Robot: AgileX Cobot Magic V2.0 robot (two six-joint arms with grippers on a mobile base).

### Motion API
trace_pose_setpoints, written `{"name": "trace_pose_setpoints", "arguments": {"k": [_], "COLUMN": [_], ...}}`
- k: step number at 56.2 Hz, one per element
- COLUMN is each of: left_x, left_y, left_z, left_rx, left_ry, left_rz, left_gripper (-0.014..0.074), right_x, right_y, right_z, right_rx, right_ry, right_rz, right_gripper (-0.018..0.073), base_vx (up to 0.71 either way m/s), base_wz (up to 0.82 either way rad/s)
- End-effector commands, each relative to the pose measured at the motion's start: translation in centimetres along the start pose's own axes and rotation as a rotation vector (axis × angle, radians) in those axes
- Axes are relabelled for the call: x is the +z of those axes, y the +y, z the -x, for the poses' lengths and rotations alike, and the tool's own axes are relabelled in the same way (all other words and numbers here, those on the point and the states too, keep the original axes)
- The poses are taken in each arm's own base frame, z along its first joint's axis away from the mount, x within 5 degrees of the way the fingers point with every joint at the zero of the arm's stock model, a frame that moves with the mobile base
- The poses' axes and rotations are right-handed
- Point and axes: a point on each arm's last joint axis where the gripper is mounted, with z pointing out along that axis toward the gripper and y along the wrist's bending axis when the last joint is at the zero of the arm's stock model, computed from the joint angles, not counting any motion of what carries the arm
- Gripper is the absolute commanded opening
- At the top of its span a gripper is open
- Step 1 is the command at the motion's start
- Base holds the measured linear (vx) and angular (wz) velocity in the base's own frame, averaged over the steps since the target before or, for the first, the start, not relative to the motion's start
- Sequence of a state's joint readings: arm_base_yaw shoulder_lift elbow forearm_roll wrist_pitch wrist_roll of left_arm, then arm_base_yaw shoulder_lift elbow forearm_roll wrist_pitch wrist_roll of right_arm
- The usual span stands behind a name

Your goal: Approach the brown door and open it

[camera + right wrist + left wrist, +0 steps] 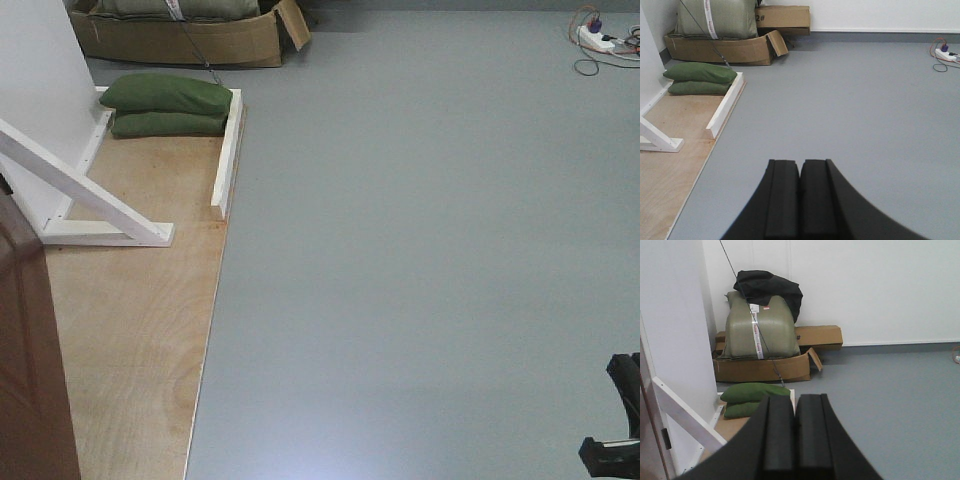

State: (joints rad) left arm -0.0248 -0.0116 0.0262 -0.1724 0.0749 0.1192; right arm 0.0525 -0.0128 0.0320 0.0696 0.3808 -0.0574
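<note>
The brown door (30,370) shows only as a glossy reddish-brown slab at the lower left edge of the front view; its handle is out of view. My left gripper (795,402) is shut with nothing between its black pads, and it points toward the corner of the room. My right gripper (800,165) is also shut and empty, held above the grey floor. A black part of the right arm (615,425) pokes in at the lower right of the front view. Neither gripper touches the door.
White frame beams (95,200) brace a white panel on a plywood base (130,330). Two green sandbags (165,105) lie on its far end. A cardboard box (180,42) holding an olive bag (759,325) stands behind. A power strip with cables (600,40) lies far right on the grey floor.
</note>
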Motion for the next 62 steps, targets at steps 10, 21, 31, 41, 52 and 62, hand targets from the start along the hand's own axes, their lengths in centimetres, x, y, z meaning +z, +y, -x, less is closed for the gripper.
{"name": "trace_pose_setpoints", "arguments": {"k": [10,21,31,41,52,62], "left_x": [0.1,0.7,0.9,0.2,-0.9,-1.7], "left_y": [0.0,-0.2,-0.1,0.3,1.7,3.2], "left_z": [2.1,6.3,11.6,16.1,18.6,19.7], "left_rx": [-0.018,-0.078,-0.058,0.009,-0.070,-0.074], "left_ry": [-0.102,-0.131,-0.334,-0.655,-0.904,-0.937], "left_rz": [0.008,0.006,0.026,0.108,0.265,0.478], "left_gripper": [-0.0003,-0.0003,-0.0003,-0.0003,-0.0003,-0.0003], "right_x": [0.0,0.0,0.0,0.0,0.0,0.0], "right_y": [0.0,0.0,0.0,0.0,0.0,0.0], "right_z": [0.6,0.6,0.6,0.6,0.6,0.6], "right_rx": [-0.012,-0.012,-0.012,-0.012,-0.012,-0.012], "right_ry": [-0.081,-0.081,-0.081,-0.081,-0.079,-0.079], "right_rz": [-0.004,-0.004,-0.004,-0.004,-0.004,-0.004], "right_gripper": [0.0000,0.0000,0.0000,0.0000,0.0000,0.0000], "base_vx": [0.00,0.00,0.00,0.00,0.00,0.00], "base_wz": [0.00,0.00,0.00,0.00,0.00,0.00]}}
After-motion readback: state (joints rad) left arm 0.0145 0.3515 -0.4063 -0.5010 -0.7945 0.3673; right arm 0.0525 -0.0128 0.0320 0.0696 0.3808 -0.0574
